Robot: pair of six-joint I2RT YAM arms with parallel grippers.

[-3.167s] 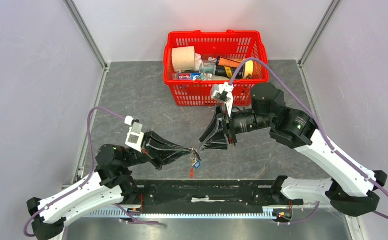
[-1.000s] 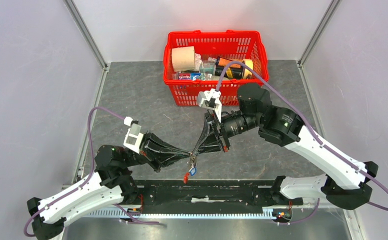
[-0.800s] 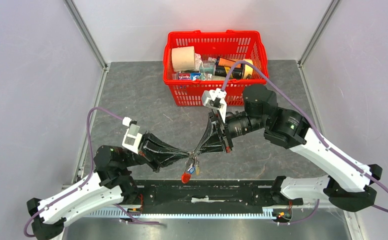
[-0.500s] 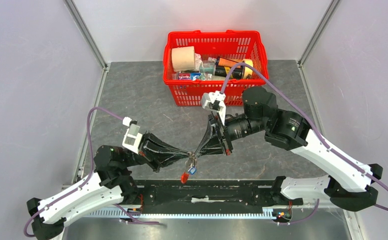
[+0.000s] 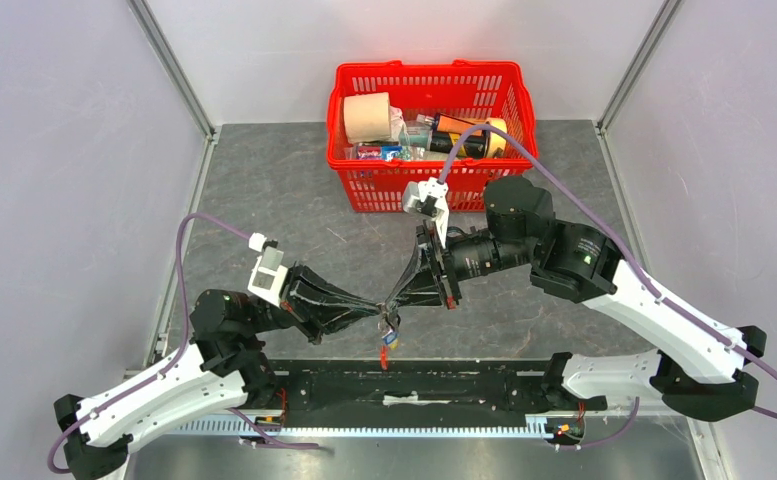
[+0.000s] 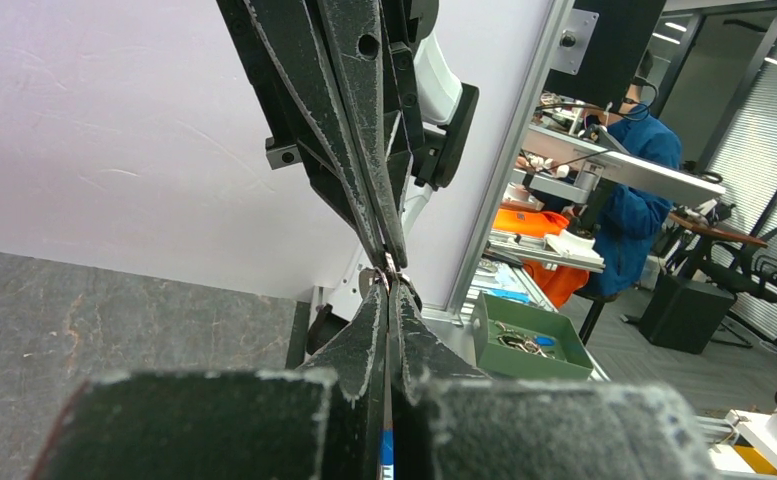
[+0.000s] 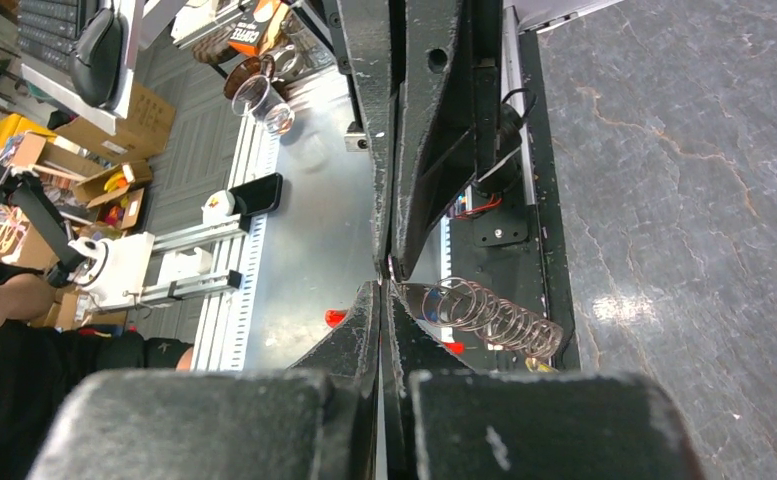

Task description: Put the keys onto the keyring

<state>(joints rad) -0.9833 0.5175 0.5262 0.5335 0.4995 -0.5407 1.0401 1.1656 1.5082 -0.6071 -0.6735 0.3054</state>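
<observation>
My left gripper [image 5: 377,311] and right gripper [image 5: 389,304] meet tip to tip above the table's near edge, both shut. The keyring hangs from that meeting point: a silvery coiled cord [image 7: 489,312], a red strap [image 5: 383,356] dangling lowest and a brass clasp [image 7: 535,366]. A key's small blue tag [image 5: 391,337] hangs just under the tips, and a blue sliver [image 6: 387,452] shows between the left fingers. A small metal ring [image 6: 388,268] is pinched at the left gripper [image 6: 389,287] tips. The right gripper [image 7: 384,290] touches it; whether it pinches anything is hidden. The black-headed key does not show.
A red basket [image 5: 429,68] holding a tape roll, bottles and packets stands at the back centre, behind the right arm's wrist. A black rail [image 5: 464,385] runs along the near edge right below the hanging bundle.
The right gripper came in from the right and closed the gap to the left gripper's tips. The hanging bundle has swung about below them; the red strap now hangs straight down.
</observation>
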